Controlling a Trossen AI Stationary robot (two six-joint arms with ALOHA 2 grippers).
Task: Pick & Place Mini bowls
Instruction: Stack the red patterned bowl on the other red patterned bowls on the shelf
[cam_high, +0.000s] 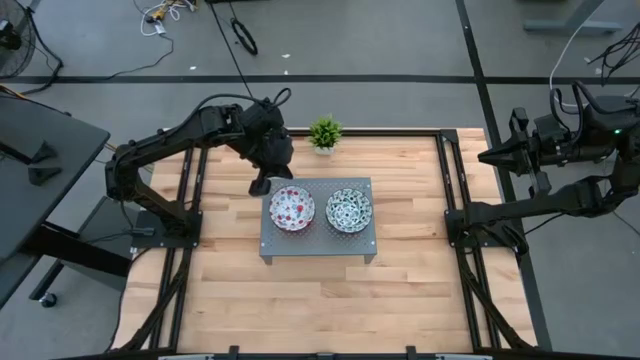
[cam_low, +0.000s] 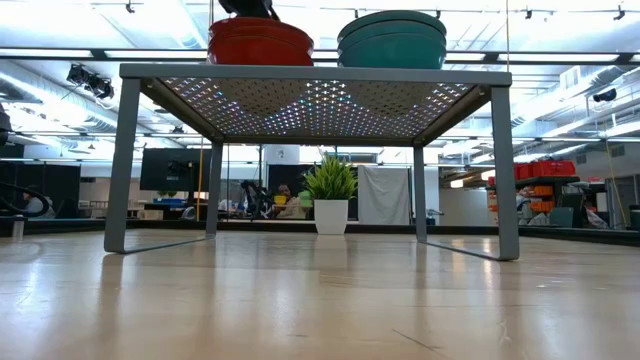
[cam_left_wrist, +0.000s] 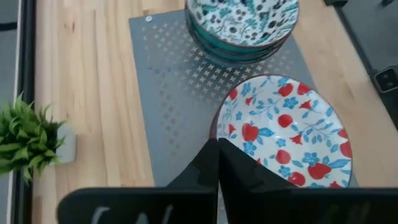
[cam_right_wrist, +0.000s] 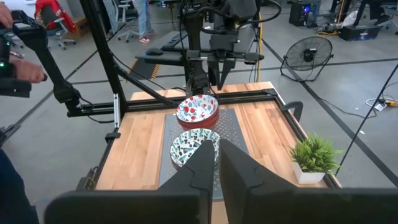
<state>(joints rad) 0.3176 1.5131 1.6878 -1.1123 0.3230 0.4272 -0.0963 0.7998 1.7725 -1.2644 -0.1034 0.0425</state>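
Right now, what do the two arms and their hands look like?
Both arms are matte black with chunky jointed segments. The left hand ends in two flat, tapered black fingers. The right hand, off the table's right edge, has similar pointed black fingers, with black cables looped behind its wrist. Faint white markings are visible on the left hand.

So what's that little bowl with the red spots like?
The red-spotted bowl is round, white inside with red blobs and small blue flowers, and red outside. It looks like glazed ceramic. It sits upright on the left part of the grey perforated stand, apparently on top of other red bowls, beside the blue-green bowls. The shut left gripper is by its rim.
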